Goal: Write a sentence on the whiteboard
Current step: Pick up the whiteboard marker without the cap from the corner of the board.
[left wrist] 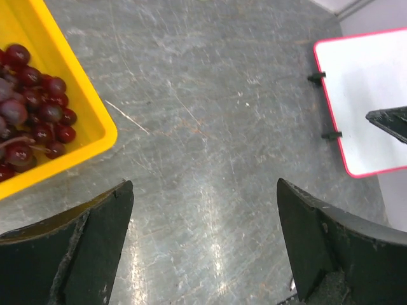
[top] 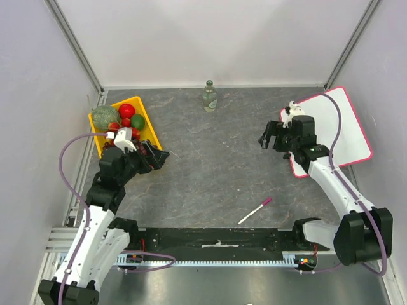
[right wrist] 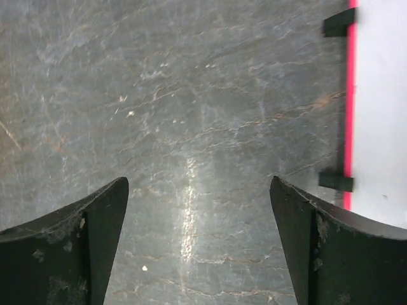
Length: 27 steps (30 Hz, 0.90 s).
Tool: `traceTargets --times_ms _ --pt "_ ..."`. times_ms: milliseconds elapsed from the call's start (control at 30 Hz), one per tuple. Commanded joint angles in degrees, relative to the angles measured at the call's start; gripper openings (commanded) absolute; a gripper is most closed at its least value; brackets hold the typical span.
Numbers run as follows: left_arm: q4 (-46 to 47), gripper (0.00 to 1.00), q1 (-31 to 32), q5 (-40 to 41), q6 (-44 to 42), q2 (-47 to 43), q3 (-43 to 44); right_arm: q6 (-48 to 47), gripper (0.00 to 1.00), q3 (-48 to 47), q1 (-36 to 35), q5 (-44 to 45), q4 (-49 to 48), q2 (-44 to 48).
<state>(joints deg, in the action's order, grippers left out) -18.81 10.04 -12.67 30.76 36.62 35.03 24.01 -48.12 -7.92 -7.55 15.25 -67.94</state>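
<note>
Black fingers of the left gripper (left wrist: 205, 185) stand wide apart and hold nothing, above the grey table (top: 210, 171) just beside a yellow tray (left wrist: 82, 127) with dark grapes (left wrist: 32, 108). The right gripper (right wrist: 199, 181) is also wide open and empty, near the left edge of the whiteboard (top: 355, 130), which leans against the wall at the table's right side. A pink pen (top: 255, 210) lies near the arm bases.

Lab cell: white wall panels (top: 216, 38), aluminium framing (top: 75, 46)
</note>
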Motion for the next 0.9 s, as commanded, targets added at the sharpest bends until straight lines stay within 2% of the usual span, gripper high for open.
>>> traceTargets --times_ms 0,133,200,300,367,433,467,567,733,867 --pt "2.4 0.98 0.0 -8.2 2.5 -1.4 -1.9 -2.5 0.98 -0.6 -4.8 0.7 2.4 0.2" --pt "4.7 0.98 0.2 -14.5 2.1 -0.8 -2.7 -2.0 0.98 -1.2 -8.4 2.5 2.2 -1.1" --pt "6.3 0.93 0.9 -17.9 2.6 0.7 -3.0 -1.5 0.98 -1.5 -9.6 2.9 1.5 -2.0" --pt "8.2 0.86 5.1 -17.6 3.8 2.9 -3.6 -1.2 0.98 -2.1 -10.8 2.7 0.0 -3.2" --pt "9.5 0.78 10.6 -14.0 4.4 4.1 -3.8 -1.2 0.98 -2.2 -11.1 2.2 -0.7 -4.1" --pt "10.8 0.7 18.8 -8.9 4.9 6.4 -3.7 -1.2 0.98 -2.9 -11.1 1.8 -1.3 -5.3" --pt "11.8 0.62 22.5 -6.5 5.7 8.0 -3.6 -1.5 0.98 -3.1 -11.2 1.7 -1.3 -5.7" --pt "14.6 0.46 31.8 -2.6 7.9 14.6 -2.5 -2.5 0.98 -3.3 -11.4 1.3 -1.4 -6.2" --pt "18.5 0.33 46.6 5.7 9.4 27.1 1.2 -3.4 0.98 -2.4 -11.3 1.0 -1.4 -6.9" --pt "22.5 0.17 55.0 7.7 9.5 38.9 7.0 -3.3 0.98 -1.5 -11.4 1.2 -1.4 -7.4"
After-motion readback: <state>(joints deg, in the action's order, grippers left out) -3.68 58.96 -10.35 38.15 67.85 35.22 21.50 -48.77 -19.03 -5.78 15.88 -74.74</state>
